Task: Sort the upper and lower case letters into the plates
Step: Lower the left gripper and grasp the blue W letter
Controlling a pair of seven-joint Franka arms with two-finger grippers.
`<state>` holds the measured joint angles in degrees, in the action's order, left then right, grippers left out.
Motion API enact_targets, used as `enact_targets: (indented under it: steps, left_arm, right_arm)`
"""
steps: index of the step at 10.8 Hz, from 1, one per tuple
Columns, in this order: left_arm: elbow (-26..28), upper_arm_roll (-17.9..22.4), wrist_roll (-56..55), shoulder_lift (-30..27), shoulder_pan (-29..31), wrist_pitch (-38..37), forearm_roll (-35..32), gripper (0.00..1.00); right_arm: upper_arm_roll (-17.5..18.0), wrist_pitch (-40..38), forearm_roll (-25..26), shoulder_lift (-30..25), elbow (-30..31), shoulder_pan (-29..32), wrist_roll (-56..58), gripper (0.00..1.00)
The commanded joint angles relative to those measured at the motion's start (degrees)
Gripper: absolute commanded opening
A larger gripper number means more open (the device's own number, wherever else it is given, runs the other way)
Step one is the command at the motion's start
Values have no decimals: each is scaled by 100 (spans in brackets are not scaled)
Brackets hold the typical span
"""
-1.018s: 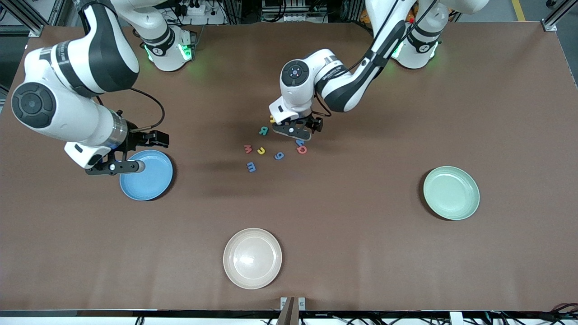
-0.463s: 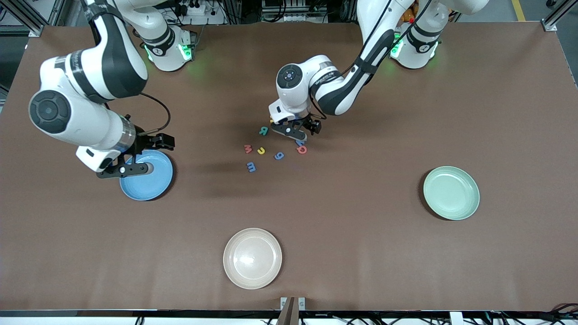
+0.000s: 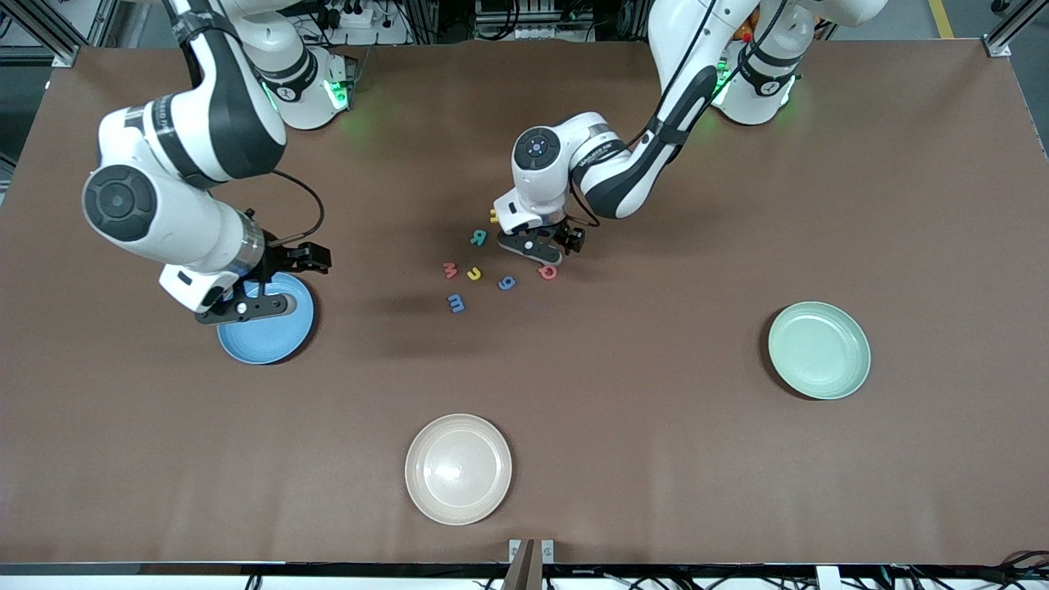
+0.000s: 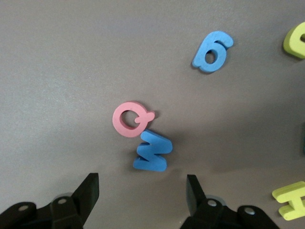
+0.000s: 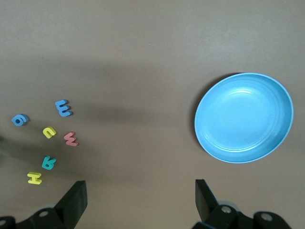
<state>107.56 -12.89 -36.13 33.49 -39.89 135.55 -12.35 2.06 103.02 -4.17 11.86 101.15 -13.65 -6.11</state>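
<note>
Beside round pink Q (image 4: 128,119), chunky blue W (image 4: 151,152).

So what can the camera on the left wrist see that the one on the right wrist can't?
Only the left wrist view shows the pink Q touching the blue W, with the open left gripper above them. Only the right wrist view shows the sky blue plate, empty, the teal R, the red letter and the open right gripper. Both show the blue 6-shaped letter, the yellow H and the brown table.
</note>
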Motion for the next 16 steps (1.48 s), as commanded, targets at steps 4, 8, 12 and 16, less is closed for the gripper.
enact_targets:
  steps: [4, 8, 12, 16]
  left_arm:
    - [256, 154, -201, 123, -54, 638, -65, 81]
    - [239, 172, -219, 175, -80, 832, 102, 78]
    - [221, 173, -219, 254, -124, 973, 110, 71]
    - [221, 217, -210, 255, -133, 982, 181, 40]
  right_arm:
    - [172, 579, 39, 1, 502, -24, 31, 100]
    - [189, 623, 30, 62, 520, -32, -31, 100]
    - [189, 579, 30, 36, 511, -6, -22, 100]
    - [189, 561, 39, 27, 511, 38, 57, 100]
